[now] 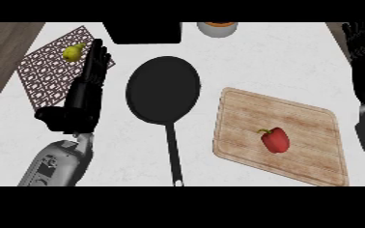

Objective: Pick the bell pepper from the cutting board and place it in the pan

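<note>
The red bell pepper (275,140) is lying on its side on the wooden cutting board (299,113), at about the board's middle, with its green stem pointing up and to the left; nothing is touching it, so the pick is not yet begun. The board is sitting at a slant on the white counter (285,58), just right of the black pan (163,89), which is holding nothing and is turning its long handle towards the robot, a placing that is leaving the round basin open for a drop from the right. The right hand (354,58) is showing only as a dark shape along the view's right edge, apart from the pepper, and whether its fingers are spread or curled I cannot tell; being on the board's side, it is probably the one suited to the reach. The left hand (89,89) is resting left of the pan with fingers straight and pointing away, holding nothing. Its fingertips are lying over the edge of a patterned mat (43,65), where a yellow-green pear (72,52) is sitting. At the far edge a dark box (143,32) and an orange-filled bowl (217,28) are standing, well apart from the task.
</note>
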You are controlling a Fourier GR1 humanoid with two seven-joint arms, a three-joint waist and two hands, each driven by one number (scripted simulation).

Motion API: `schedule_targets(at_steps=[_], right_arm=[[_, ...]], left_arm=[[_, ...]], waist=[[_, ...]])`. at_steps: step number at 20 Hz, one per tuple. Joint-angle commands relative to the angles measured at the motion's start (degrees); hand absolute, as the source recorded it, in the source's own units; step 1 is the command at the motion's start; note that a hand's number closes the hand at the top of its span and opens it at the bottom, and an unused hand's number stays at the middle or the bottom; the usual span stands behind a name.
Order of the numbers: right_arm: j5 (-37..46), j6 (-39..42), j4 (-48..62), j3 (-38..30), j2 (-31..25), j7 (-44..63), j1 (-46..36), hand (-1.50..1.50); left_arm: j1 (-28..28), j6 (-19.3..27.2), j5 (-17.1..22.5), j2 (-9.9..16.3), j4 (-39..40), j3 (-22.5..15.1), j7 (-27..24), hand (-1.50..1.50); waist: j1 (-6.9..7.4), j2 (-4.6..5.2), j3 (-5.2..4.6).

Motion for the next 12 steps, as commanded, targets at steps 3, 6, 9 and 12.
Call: schedule_targets(at_steps=[3, 6, 9, 12], right_arm=[[-2.0, 2.9, -3.5, 2.9, 4.8, -0.9, 1.2, -1.50], [-3.6, 6.5, -6.3, 7.1, 7.2, -0.5, 2.8, -1.50], [4.2, -10.9, -1.4, -1.1, 4.0, 4.6, 12.4, -1.50], [3.9, -7.4, -11.4, 0.1, 0.2, 9.0, 22.4, -1.50]], left_arm=[[7.8, -3.2, -2.8, 6.6, 1.5, 0.1, 1.8, 0.00], [13.3, -6.0, -4.2, 12.6, 5.4, -0.1, 5.1, 0.00], [16.4, -5.0, -2.4, 10.5, 5.9, 0.1, 4.8, 0.00], [18.4, -7.2, -2.3, 13.8, 0.8, 0.8, 6.1, 0.00]], waist=[[0.59, 1.25, -1.01], [1.27, 1.30, -0.99], [-2.40, 0.91, -1.08], [-1.60, 0.69, -1.07]])
